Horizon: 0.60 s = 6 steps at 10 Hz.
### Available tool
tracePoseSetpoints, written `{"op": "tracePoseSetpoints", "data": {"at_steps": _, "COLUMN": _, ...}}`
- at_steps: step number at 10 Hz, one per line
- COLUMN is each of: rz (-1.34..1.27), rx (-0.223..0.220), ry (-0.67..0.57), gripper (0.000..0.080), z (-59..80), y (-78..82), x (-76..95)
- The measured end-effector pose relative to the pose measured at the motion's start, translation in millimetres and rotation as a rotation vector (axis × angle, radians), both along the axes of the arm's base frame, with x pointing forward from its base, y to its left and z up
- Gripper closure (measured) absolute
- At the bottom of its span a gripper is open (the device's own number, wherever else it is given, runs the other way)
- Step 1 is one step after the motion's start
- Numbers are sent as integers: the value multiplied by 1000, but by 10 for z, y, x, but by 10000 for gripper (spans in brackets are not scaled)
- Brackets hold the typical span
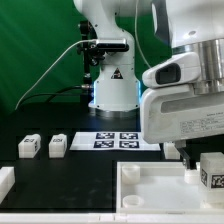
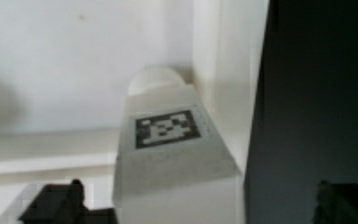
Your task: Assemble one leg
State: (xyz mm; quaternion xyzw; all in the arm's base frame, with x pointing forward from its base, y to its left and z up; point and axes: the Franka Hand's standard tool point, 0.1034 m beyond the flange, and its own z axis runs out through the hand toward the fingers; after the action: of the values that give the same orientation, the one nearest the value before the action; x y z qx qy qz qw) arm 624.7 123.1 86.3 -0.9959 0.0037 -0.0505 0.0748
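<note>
A leg (image 2: 169,140), a stubby white block with a square tag, lies between my gripper's (image 2: 197,205) two dark fingertips (image 2: 51,204), with a gap showing on each side. The jaws stand wide open. In the exterior view this leg (image 1: 212,171) stands at the right edge by the large white tray-like piece (image 1: 150,186), with my gripper (image 1: 198,163) low beside it. Two more legs (image 1: 28,146) (image 1: 58,146) lie on the black table at the exterior view's left.
The marker board (image 1: 118,139) lies flat in front of the robot base (image 1: 110,85). Another white part (image 1: 5,182) sits at the exterior view's lower left edge. A green backdrop stands behind.
</note>
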Motion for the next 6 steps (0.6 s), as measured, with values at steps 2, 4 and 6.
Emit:
{"op": "tracePoseSetpoints", "data": {"at_steps": 2, "rz": 6, "rx": 6, "ry": 129, "gripper": 150, "z": -64, "y": -69, "x": -21}}
{"op": "tracePoseSetpoints", "data": {"at_steps": 4, "rz": -13, "rx": 5, "ry": 95, "gripper": 150, "z": -72, "y": -54, "x": 33}}
{"op": "tracePoseSetpoints", "data": {"at_steps": 6, "rz": -15, "rx": 4, "ry": 95, "gripper": 410, "z": -75, "y": -76, "x": 36}}
